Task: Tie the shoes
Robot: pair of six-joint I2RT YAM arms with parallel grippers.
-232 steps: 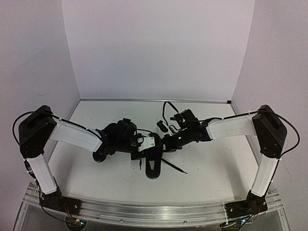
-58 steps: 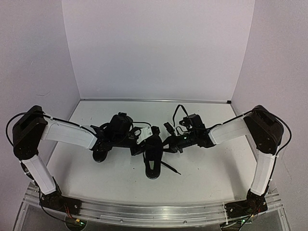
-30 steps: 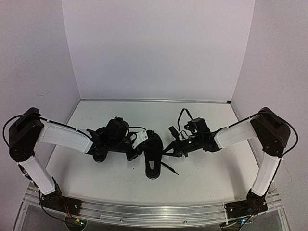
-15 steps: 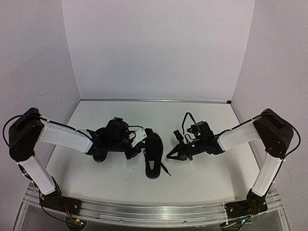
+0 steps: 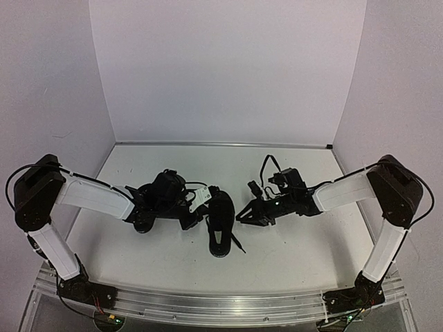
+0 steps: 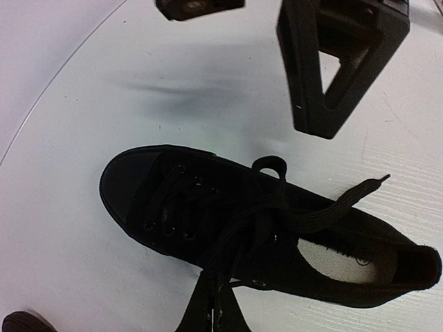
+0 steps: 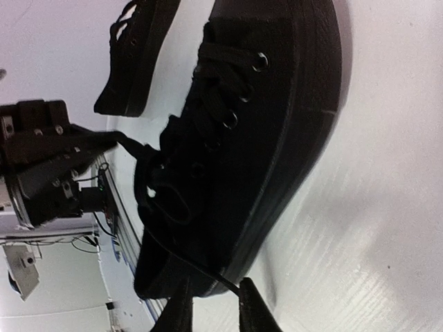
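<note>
Shoes (image 5: 220, 232) on table (image 5: 304, 252), well clear of edges, open room right. Second shoe (image 5: 142, 223) mostly hidden under left claw (image 5: 197, 213), clamped on lace (image 6: 208, 297). Right claw (image 7: 216, 308) parted, empty.

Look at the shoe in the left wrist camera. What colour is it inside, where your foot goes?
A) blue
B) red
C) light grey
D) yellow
C: the shoe is black outside, but the insole that shows through its opening is light grey with a small dark mark.
</note>
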